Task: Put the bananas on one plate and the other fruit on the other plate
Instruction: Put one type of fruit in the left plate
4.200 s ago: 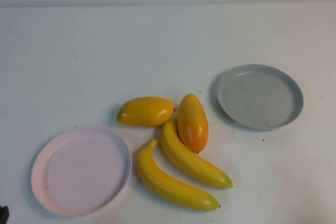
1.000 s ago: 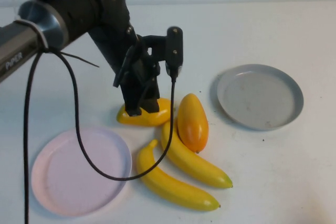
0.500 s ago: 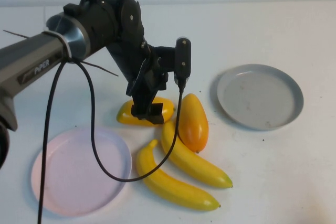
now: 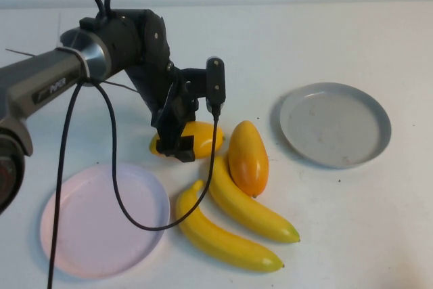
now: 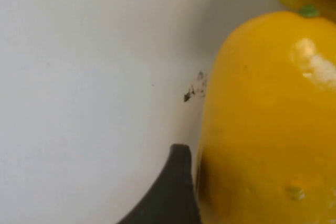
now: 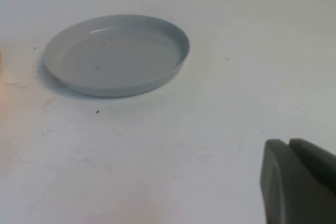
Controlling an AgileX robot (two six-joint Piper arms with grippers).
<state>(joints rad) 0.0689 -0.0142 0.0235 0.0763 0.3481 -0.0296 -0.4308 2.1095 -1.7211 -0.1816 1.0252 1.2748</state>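
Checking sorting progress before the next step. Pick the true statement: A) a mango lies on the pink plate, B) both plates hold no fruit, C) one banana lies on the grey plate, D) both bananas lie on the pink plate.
B: the grey plate and pink plate are bare, while the bananas and mangoes lie on the table with the open left gripper over one mango.

The left gripper (image 4: 177, 141) is sitting down over the left mango (image 4: 196, 137), with the second mango (image 4: 248, 158) lying just to that one's right. The two bananas (image 4: 233, 225) are lying side by side nearer the robot, the farther one touching the second mango. The pink plate (image 4: 101, 218) is resting at the near left, the grey plate (image 4: 335, 124) at the far right, and the right gripper (image 6: 296, 182) is hanging well short of the grey plate.
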